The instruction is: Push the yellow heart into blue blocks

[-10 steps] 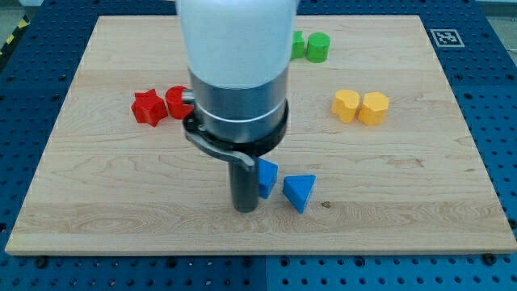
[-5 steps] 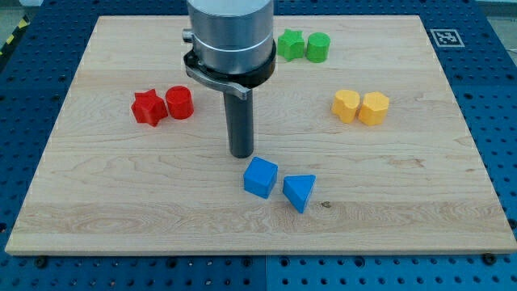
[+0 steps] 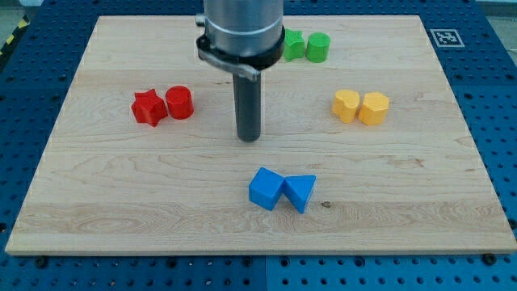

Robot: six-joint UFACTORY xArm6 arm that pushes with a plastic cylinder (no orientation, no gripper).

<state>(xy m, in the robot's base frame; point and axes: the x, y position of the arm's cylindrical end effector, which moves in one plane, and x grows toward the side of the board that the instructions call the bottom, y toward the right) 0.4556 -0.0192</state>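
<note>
The yellow heart [image 3: 346,105] lies at the view's right, touching a yellow hexagon [image 3: 374,107] on its right. A blue cube [image 3: 266,189] and a blue triangle [image 3: 300,192] sit side by side, touching, low in the middle of the board. My tip [image 3: 249,137] stands on the board above the blue cube, apart from it, and well to the left of the yellow heart.
A red star [image 3: 149,107] and a red cylinder [image 3: 179,103] sit together at the view's left. A green star [image 3: 292,44] and a green cylinder [image 3: 317,47] sit near the top edge, the star partly behind the arm. The wooden board [image 3: 105,186] ends at a blue perforated table.
My tip has moved from beside the blue cube up and slightly right. The blue cube has shifted right and now touches the blue triangle.
</note>
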